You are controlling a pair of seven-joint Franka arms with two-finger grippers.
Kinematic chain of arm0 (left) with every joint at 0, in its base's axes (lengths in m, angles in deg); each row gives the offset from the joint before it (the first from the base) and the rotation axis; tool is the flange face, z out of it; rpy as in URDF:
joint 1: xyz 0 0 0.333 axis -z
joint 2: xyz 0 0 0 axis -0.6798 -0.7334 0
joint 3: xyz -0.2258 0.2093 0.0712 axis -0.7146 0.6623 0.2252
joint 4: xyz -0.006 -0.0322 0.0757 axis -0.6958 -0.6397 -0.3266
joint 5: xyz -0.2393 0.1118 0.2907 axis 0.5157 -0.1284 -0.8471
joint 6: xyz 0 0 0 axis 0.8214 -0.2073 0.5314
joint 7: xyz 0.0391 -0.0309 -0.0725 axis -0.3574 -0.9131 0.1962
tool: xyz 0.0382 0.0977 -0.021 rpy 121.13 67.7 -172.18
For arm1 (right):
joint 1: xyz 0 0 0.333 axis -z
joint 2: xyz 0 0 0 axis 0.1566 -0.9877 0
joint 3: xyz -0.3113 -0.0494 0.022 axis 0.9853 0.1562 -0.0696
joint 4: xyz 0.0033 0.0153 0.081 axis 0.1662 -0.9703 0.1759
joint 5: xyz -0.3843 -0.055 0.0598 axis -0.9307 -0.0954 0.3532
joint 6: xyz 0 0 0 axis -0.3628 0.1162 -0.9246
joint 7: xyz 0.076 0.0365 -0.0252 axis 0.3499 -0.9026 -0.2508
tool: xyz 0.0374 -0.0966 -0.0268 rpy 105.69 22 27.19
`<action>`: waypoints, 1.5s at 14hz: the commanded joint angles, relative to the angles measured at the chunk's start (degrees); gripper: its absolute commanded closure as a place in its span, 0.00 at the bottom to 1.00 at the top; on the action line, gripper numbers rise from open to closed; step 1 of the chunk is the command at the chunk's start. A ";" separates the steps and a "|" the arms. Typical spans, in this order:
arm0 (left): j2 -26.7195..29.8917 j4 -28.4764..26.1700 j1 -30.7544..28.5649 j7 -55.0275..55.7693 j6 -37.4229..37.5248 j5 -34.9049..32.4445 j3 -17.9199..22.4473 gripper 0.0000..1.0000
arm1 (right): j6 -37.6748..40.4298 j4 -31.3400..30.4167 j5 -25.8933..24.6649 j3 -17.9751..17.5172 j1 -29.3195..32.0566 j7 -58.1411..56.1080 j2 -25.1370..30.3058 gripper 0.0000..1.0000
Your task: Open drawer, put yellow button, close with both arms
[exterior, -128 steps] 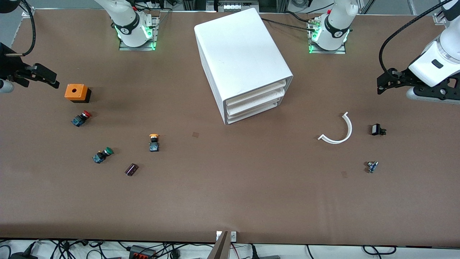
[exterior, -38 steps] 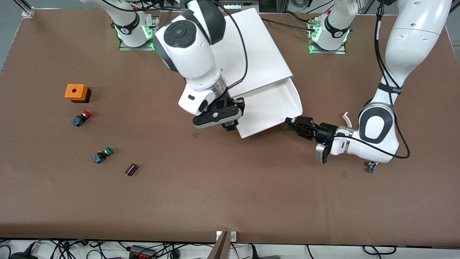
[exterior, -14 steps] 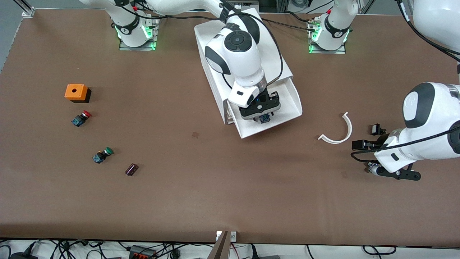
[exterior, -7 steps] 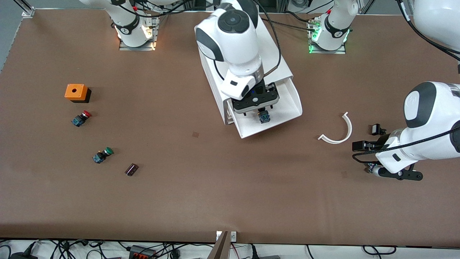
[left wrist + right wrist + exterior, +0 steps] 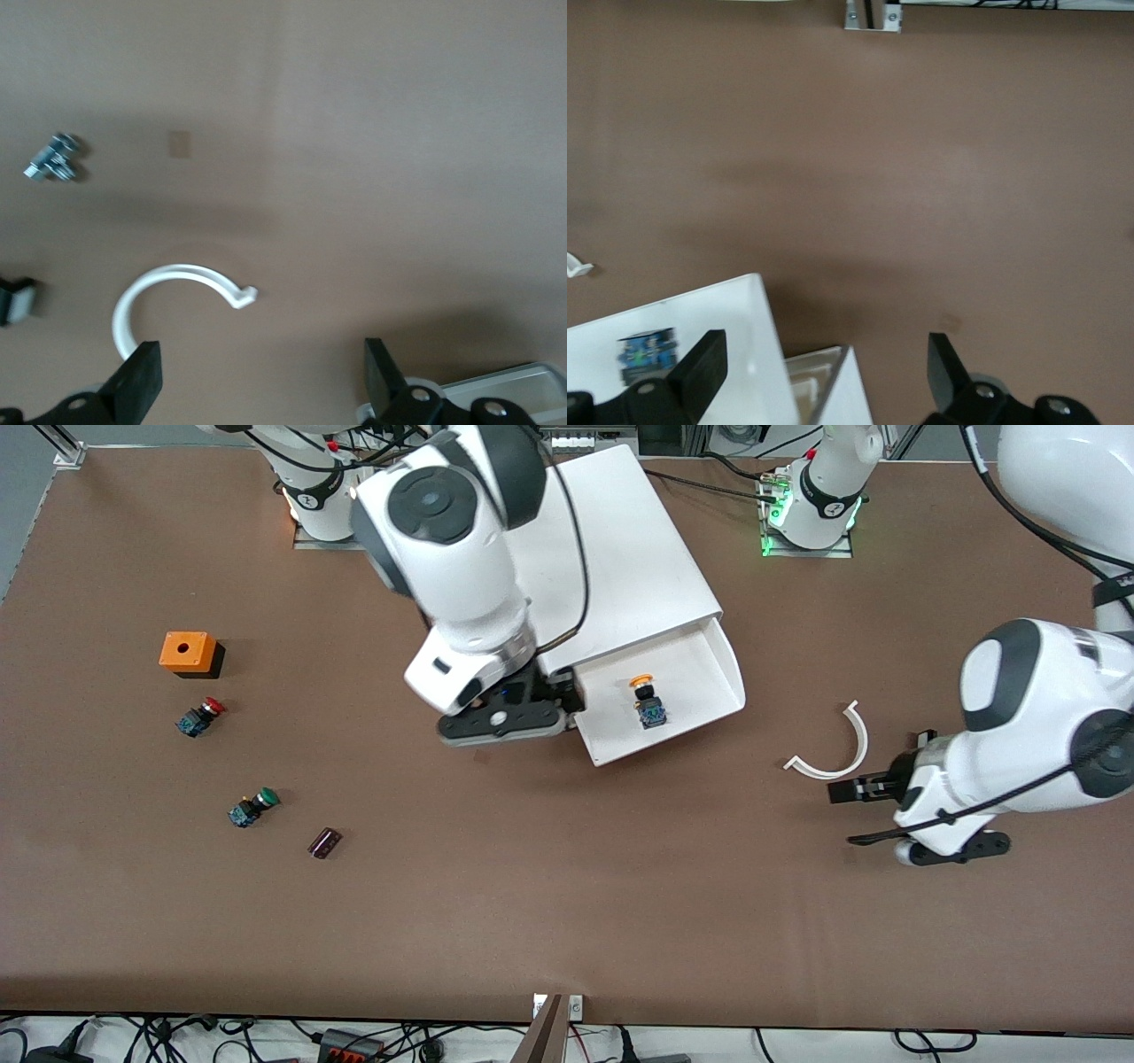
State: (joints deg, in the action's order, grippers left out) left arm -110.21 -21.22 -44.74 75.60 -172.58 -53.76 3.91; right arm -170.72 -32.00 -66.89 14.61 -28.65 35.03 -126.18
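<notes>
Front view showed the drawer [image 5: 664,695] pulled out of the white cabinet [image 5: 602,558] at the upper centre of the frame, with the yellow button [image 5: 650,701] lying inside it on the tray floor, orange cap pointing toward the cabinet and blue body toward the drawer's open front edge. The right claw [image 5: 505,722] hung just beside the drawer's corner, toward the right arm's end of the bench [image 5: 567,921], holding nothing; the right wrist view showed its two fingers [image 5: 700,367] spread apart with the edges of the drawer and cabinet between them, and the button's blue body [image 5: 647,350] resting on the white tray at the lower left of that frame. The left claw [image 5: 846,791] sat at the right of the front frame, well above the bench, pointing toward the middle, just below a white curved clip [image 5: 833,748]. In the left wrist view its fingers [image 5: 137,381] stood apart and empty, the curved clip [image 5: 173,297] showing between them, a small metal screw part [image 5: 53,168] at the upper left, and a corner of the drawer [image 5: 505,390] at the lower right. At the left of the front frame lay an orange box [image 5: 188,653], a red-capped button [image 5: 199,716], a green-capped button [image 5: 252,807] and a small dark block [image 5: 324,842], all well apart from the cabinet.
</notes>
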 commanded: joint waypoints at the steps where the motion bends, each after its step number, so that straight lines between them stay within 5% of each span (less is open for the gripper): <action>1: -0.44 1.06 6.55 9.84 -3.31 -0.75 0.47 0.00 | 3.35 -0.25 0.20 -1.03 4.77 -4.35 0.27 0.00; 7: -0.88 -4.37 11.06 15.58 -9.99 -0.76 0.47 0.00 | 12.24 -7.45 -0.51 -1.03 18.03 -15.24 0.27 0.00; 12: -0.61 -8.69 14.21 22.25 -13.88 -0.85 0.47 0.00 | 15.40 -7.37 0.11 -0.94 25.34 -17.54 3.51 0.00; 21: 2.37 -16.33 16.07 26.48 -14.41 0.21 -3.65 0.00 | 14.18 -16.31 2.13 -1.73 38.96 -22.19 17.21 0.00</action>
State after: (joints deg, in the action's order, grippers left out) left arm -111.01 -33.17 -28.36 101.23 -186.25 -54.01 1.49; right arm -155.94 -42.49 -66.05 14.49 7.18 15.46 -114.21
